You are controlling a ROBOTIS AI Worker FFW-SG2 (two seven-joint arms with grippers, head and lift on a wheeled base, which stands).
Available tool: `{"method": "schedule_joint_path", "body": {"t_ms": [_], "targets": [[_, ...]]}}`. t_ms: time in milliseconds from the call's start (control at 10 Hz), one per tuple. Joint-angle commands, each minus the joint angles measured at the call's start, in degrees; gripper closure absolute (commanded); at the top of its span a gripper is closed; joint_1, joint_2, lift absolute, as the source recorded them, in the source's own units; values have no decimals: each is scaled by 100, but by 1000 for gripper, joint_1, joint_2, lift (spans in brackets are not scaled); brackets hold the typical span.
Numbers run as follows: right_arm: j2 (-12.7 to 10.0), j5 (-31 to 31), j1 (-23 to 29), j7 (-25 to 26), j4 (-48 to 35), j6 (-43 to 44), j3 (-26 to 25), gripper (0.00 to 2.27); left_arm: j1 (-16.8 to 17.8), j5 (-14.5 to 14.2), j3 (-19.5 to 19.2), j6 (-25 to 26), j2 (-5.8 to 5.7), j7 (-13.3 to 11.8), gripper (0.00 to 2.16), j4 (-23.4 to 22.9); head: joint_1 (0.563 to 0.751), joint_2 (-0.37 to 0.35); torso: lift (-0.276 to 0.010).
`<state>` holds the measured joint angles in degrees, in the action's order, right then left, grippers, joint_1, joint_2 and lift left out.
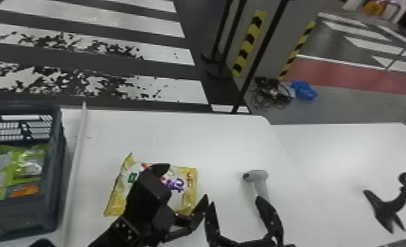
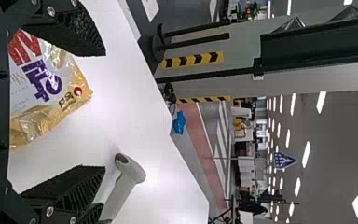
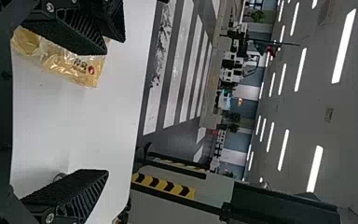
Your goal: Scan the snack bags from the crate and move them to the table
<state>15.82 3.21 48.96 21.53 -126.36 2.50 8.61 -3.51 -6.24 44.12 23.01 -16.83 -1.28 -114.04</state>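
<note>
Head view: the yellow snack bag (image 1: 182,185) lies flat on the table (image 1: 195,138), printed face up. The crate (image 1: 57,164) stands to the left of this bag, with a green snack bag (image 1: 18,164) inside; the handheld scanner (image 1: 261,176) rests to its right. The left gripper (image 1: 186,180) hangs over the bag, its fingers spread and pinching nothing; the right gripper (image 1: 235,200), fingers also wide apart, is to the bag's right, on the robot's side of the scanner.

The bag should be light and soft, its glossy film apt to slip or crinkle, its contents probably crushable. I would take it across the middle with gentle, even pressure, or by a crimped end if it must be turned for scanning; a hard squeeze could break what is inside.

On its pale front run large red and purple letters, with a small red round mark and dark characters near one corner, and a green square towards the crate end. The green bag carries an orange patch.
</note>
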Motion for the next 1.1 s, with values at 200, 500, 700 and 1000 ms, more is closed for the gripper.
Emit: {"method": "schedule_joint_path", "body": {"t_ms": [200,500,700,1000], "targets": [[-9,13,-27,0,33,18,27,87,-317,-9,-369,174,-154,57,29,-637,695,-350,-95],[-9,-49,-97,-8,130,35,18,83,-818,-88,-1274,69,-427,163,29,-1033,695,-350,-95],[-9,-49,-132,-8,173,35,62,87,-1161,-352,-2030,-230,-506,207,29,-1217,695,-347,-95],[0,-40,-150,-52,182,35,114,83,-1759,-659,-3129,-634,-497,479,29,-1341,695,-221,-95]]}}
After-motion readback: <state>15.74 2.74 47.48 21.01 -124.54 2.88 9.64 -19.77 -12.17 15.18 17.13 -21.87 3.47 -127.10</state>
